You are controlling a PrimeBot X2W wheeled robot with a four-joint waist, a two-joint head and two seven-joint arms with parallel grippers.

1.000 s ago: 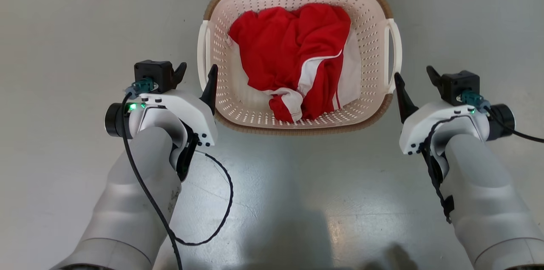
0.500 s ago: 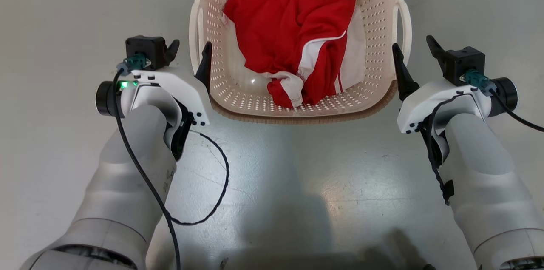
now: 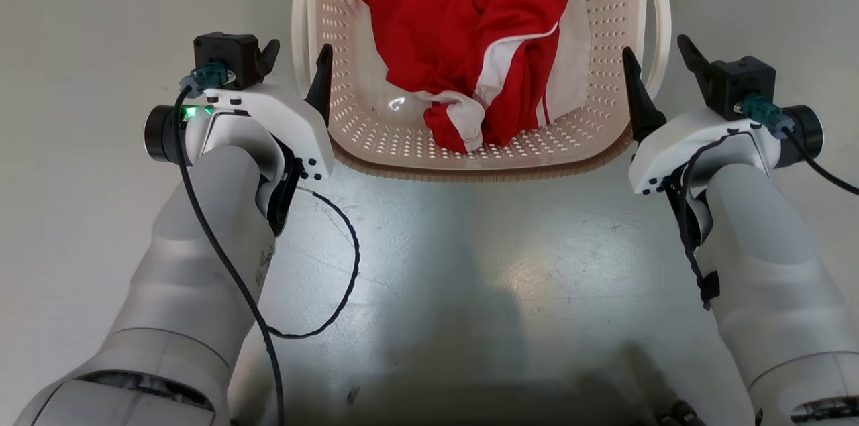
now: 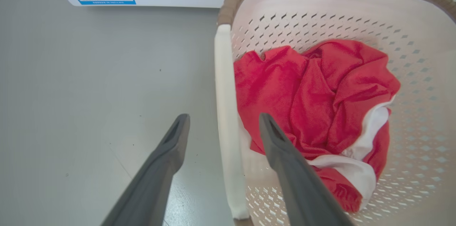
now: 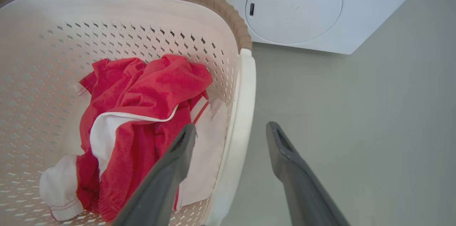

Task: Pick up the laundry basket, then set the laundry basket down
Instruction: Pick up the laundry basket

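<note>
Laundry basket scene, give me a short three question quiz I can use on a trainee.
1. True or false: the left gripper and the right gripper are both shut on the laundry basket.
2. What lies in the basket? A: a red and white garment. B: blue towels. C: nothing.
3. Fill in: the white machine with the round door behind the basket is a ____.
Key: 1 false, both open, each straddling a side handle; 2 A; 3 washer.
</note>
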